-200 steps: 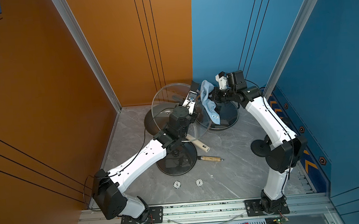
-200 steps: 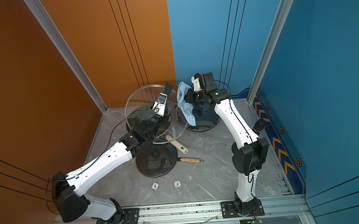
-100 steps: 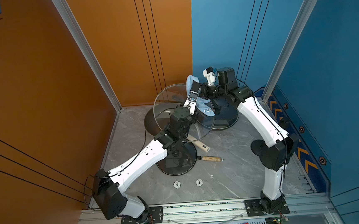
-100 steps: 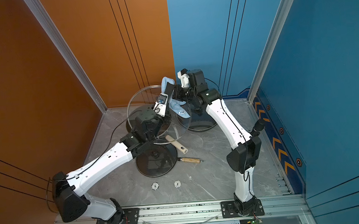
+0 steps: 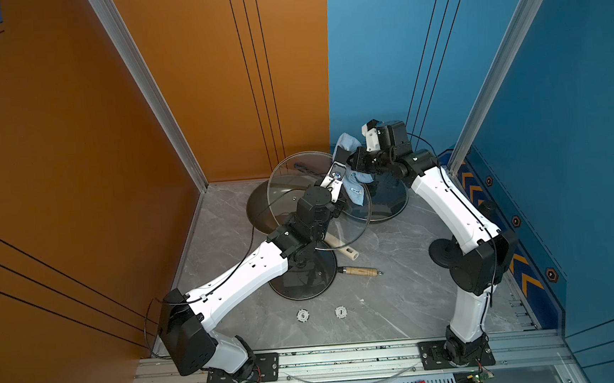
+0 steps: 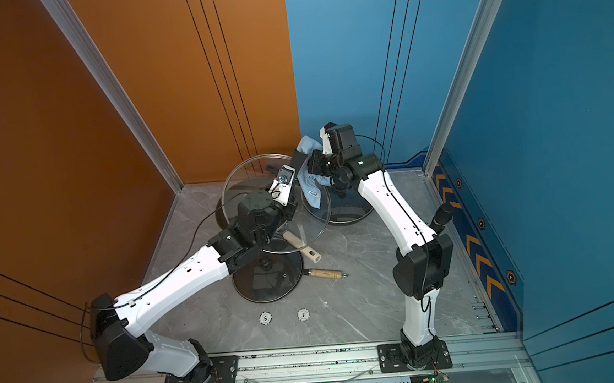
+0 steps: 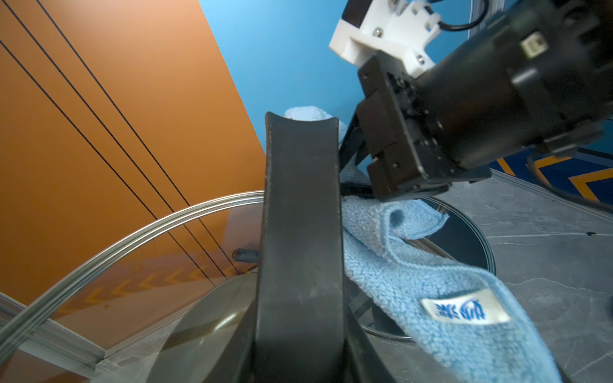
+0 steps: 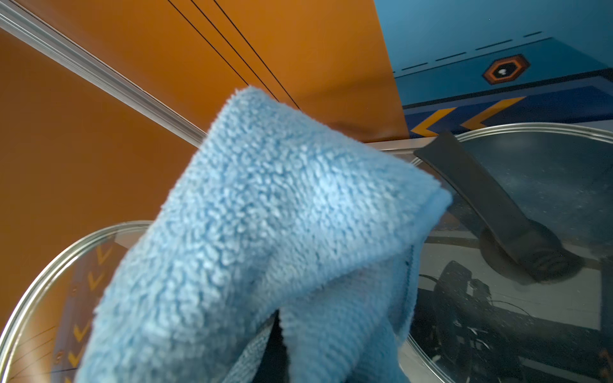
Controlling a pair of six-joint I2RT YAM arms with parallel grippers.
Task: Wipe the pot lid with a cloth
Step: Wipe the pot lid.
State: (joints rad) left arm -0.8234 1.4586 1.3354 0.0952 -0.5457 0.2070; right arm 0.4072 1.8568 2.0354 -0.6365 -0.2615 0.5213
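Since half a second ago the right gripper [image 5: 350,161] has swung back toward its own side with the cloth [image 5: 357,189], though not as far out as a second ago, while the lid [image 5: 290,186] has barely shifted. I read that as a wiping stroke reversing, so the wipe is under way, not finished. In both top views the lid hangs clear above the surface [image 5: 398,297] near the middle of its far edge, over a dark pan [image 5: 255,211]. It is held by the left gripper [image 5: 338,194], which is clamped on the black handle [image 5: 340,155]. The disc is tilted rather than level, handle side uppermost, and the handle's long axis rises toward the far edge. The right gripper is closed on the cloth [image 6: 311,194], one fold standing above the jaws and the longer end hanging down by the lid's edge nearest that arm. From the left wrist, the handle [image 7: 300,232] runs straight away from the camera and the steel rim [image 7: 132,238] arcs off to one side. The cloth [image 7: 414,275] passes behind the handle with its white label [image 7: 464,310] at the loose end; whether it presses on the glass I cannot tell. From the right wrist, the cloth [image 8: 282,232] fills the near view, and another lid's handle [image 8: 481,205] slants across the glass beyond it.
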